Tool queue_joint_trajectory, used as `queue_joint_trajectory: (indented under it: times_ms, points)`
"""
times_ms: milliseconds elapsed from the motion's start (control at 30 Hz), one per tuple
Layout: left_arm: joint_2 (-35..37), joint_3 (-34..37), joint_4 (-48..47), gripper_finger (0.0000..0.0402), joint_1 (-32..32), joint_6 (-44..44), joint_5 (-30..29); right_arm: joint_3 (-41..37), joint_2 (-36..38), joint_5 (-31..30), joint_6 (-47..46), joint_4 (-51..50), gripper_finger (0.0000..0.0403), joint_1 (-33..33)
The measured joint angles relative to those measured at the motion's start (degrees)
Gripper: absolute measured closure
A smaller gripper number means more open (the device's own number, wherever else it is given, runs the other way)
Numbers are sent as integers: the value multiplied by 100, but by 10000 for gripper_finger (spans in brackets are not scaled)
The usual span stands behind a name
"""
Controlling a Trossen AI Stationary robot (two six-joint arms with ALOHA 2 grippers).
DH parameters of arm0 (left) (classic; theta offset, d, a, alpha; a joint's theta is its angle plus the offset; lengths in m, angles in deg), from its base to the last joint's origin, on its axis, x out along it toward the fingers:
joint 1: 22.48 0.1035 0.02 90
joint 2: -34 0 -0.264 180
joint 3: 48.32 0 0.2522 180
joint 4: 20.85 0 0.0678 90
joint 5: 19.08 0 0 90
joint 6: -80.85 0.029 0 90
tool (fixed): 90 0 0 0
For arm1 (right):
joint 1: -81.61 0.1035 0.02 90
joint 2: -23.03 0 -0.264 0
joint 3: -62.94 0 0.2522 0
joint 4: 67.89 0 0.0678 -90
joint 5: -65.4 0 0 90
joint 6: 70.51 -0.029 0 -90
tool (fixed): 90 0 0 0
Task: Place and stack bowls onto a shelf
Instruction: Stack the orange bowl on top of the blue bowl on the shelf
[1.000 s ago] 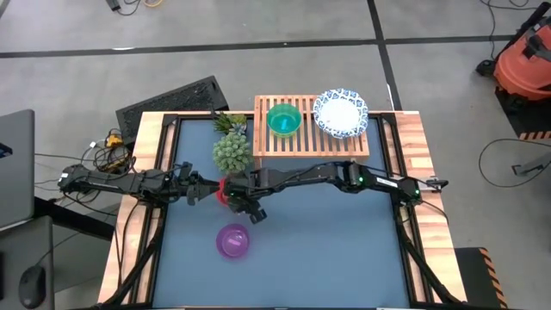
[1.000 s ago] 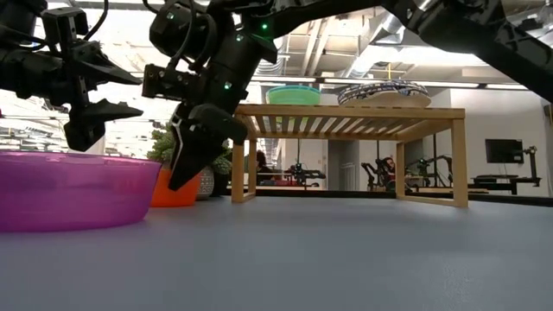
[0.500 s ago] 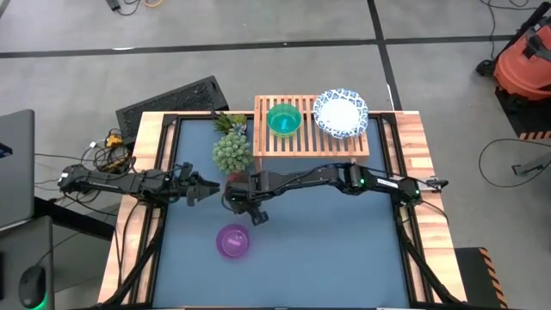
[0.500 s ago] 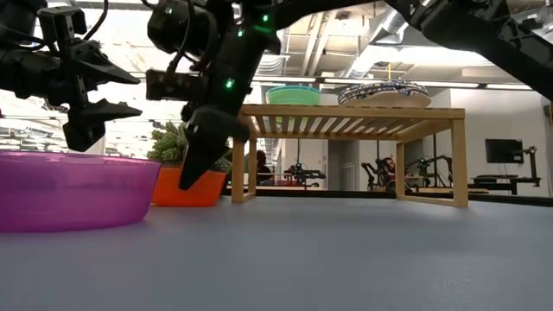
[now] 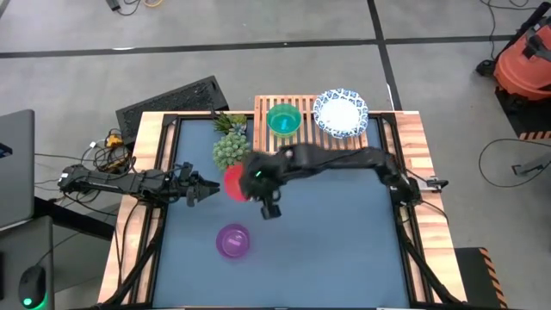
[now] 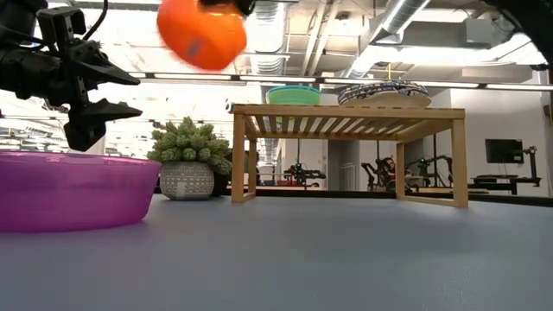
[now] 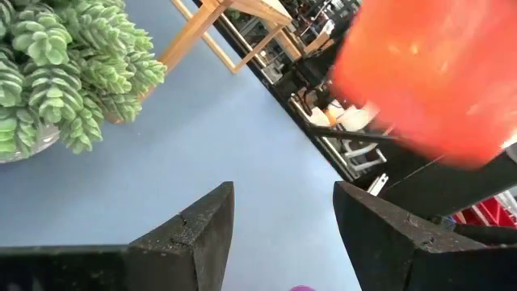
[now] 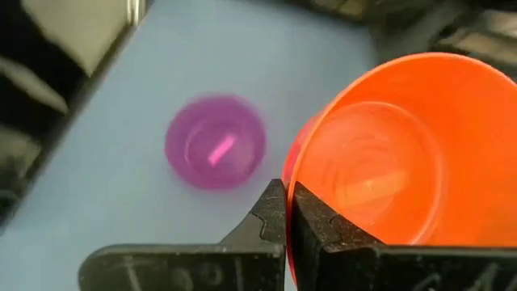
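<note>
Red plastic bowl [image 8: 388, 153], rim pinched in the right jaws [image 8: 287, 212], could slip out while swinging; left jaws [image 7: 283, 234] released.

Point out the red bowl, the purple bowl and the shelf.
red bowl [image 6: 202, 36]: low view, on its outer wall, held up in the air.
purple bowl [image 5: 232, 241]: high view, on its inside bottom.
shelf [image 6: 346, 111]: low view, on the front edge of its slatted top.
</note>
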Motion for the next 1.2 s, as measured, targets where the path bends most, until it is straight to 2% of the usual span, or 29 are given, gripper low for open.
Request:
queue_joint_trajectory:
  times_ms: [67,267,367,633,900,1200]
  points:
    - [1,-1,3,205,1,23,-9,0,322,-363,-75,-5,382,-85]
    - [-1,-1,2,205,0,141,-56,5,903,-2118,-175,-27,382,-578]
    - [-1,-1,3,205,1,143,-59,5,1019,-2431,-390,-235,382,-969]
    - [1,-1,3,205,0,90,11,-5,806,-2236,-790,-1377,382,-1812]
    - [1,-1,-14,205,0,83,157,1,541,-1641,-807,-1708,382,-1993]
    - [-1,-1,-17,205,-1,75,155,0,355,-1660,-697,-1918,377,-2005]
